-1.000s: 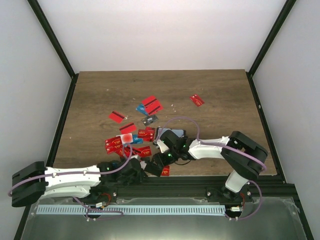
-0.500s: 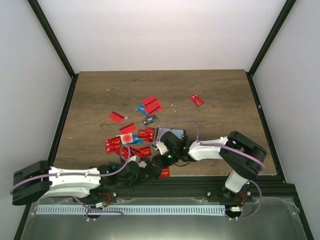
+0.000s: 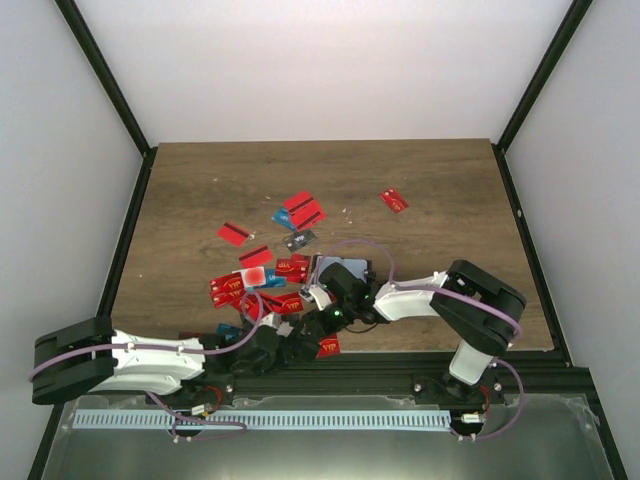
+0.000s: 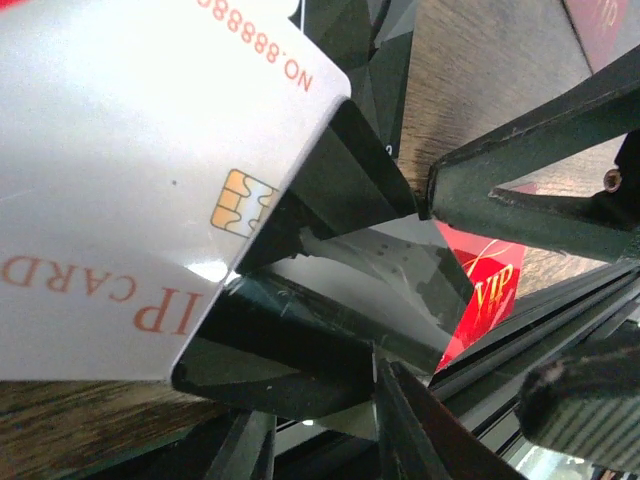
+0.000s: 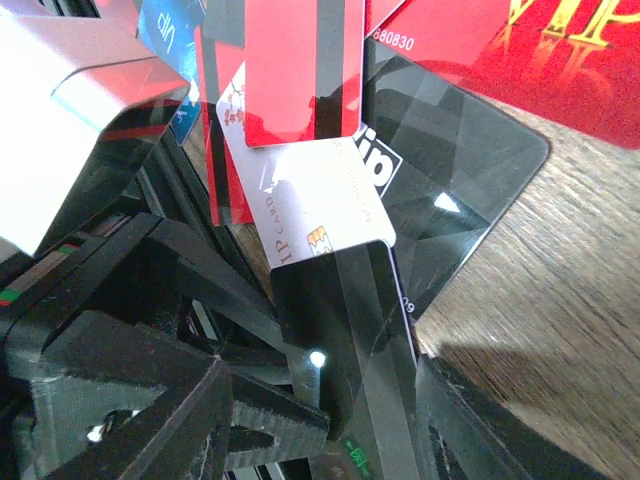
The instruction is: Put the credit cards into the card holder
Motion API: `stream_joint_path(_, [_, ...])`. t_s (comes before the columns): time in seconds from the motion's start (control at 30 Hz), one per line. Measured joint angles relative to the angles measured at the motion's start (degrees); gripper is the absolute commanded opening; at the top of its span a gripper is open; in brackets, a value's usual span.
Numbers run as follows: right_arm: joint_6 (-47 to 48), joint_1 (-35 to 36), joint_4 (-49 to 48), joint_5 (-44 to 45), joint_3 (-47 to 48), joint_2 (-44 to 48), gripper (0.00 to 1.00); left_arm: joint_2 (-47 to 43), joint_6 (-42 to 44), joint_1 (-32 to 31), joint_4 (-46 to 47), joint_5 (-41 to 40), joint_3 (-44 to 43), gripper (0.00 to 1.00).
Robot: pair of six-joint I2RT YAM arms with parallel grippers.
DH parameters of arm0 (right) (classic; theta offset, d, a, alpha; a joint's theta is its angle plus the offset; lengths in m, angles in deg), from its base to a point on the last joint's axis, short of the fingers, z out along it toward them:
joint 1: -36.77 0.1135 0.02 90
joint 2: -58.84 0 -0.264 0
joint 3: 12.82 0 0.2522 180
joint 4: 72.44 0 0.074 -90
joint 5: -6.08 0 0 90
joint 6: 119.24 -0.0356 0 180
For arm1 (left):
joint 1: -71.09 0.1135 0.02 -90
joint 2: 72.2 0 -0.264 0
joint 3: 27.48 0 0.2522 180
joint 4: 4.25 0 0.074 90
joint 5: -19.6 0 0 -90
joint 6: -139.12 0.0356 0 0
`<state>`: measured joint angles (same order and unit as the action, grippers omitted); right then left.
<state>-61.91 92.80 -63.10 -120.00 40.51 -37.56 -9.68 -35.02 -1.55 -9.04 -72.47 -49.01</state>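
most of the job is ahead of you. the card holder (image 3: 341, 267) lies open on the table (image 3: 200, 180), greyish-blue inside up, just far of the right arm's wrist. from above you cannot tell whether any card sits in its pockets. the credit cards (image 3: 250, 285) are scattered loose: a red and blue heap left of the holder, a red pair (image 3: 303, 210) farther back, a striped red one (image 3: 233, 233) far left of the heap, and a lone red one (image 3: 394, 200) out on the far right. none of these is in the holder.

both arms meet at the near edge, on the near side of the holder. the left gripper (image 3: 292, 343) and right gripper (image 3: 320, 322) sit nose to nose beside a red card (image 3: 328, 346). in the right wrist view a white chip card (image 5: 320, 215) overlaps a glossy dark grey card (image 5: 455, 165), and a red striped card (image 5: 300, 70) lies over the white one's far end. the white card fills much of the left wrist view, so it is close to that camera. the left gripper stands about a quarter open and the right about half open, but you cannot tell which jaws pinch it, because the fingers are lost among cards and glare.

my read is that you are on one card of many, at a hand-over or a regrasp. slotting it has not begun, and the whole pile waits.
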Motion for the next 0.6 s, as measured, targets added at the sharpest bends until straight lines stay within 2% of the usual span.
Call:
stream_joint_path(0.17, [-0.4,0.0,-0.8,-1.0,0.0,-0.4,0.53,-0.1,-0.1,-0.1,1.7,-0.3,1.1,0.21])
stream_joint_path(0.6, [-0.6,-0.2,-1.4,-2.0,0.0,-0.8,0.53,-4.4,0.5,-0.1,0.7,-1.0,2.3,0.14])
